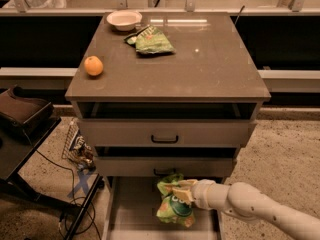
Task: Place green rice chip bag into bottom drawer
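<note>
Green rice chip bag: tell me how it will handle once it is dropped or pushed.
Probably light and floppy: the green rice chip bag crumples where the tool, over the bottom drawer, pinches it. Its puffy body suggests air inside, so it should land softly and likely not roll. The smooth-looking film may slide if pushed.

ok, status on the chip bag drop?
End effector shut on green rice chip bag, over the open bottom drawer. Bag not yet released. Nothing visible in the way on the drawer floor.
</note>
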Controlling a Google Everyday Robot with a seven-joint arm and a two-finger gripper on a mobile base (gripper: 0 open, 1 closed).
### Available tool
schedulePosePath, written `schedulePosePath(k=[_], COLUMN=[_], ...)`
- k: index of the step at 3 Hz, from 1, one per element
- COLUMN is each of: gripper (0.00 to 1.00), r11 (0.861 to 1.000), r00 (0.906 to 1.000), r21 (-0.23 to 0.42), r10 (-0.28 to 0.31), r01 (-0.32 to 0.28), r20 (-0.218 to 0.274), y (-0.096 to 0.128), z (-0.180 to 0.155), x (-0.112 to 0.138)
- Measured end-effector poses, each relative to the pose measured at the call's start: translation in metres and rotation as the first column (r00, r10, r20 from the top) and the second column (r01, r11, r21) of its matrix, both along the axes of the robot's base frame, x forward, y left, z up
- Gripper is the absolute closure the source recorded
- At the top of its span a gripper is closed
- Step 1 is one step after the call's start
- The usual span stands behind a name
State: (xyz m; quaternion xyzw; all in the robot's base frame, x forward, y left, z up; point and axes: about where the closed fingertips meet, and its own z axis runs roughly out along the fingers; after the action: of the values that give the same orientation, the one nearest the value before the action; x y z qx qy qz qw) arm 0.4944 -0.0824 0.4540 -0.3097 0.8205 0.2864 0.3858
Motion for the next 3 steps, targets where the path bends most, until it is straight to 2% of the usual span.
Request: schedulePosePath(k=[1,3], gripper=[1.0,1.0], r11=[0.998,0.977], r00=[0.9998,0.9905], r21=[-0.067,-0.192], r10=[0.012,0.066], r01=[-0.013,-0.089], r20=[-0.016,-0.121], y=[0.015,0.035], z=[-0.053,-0.15], x=[0.005,-0.009])
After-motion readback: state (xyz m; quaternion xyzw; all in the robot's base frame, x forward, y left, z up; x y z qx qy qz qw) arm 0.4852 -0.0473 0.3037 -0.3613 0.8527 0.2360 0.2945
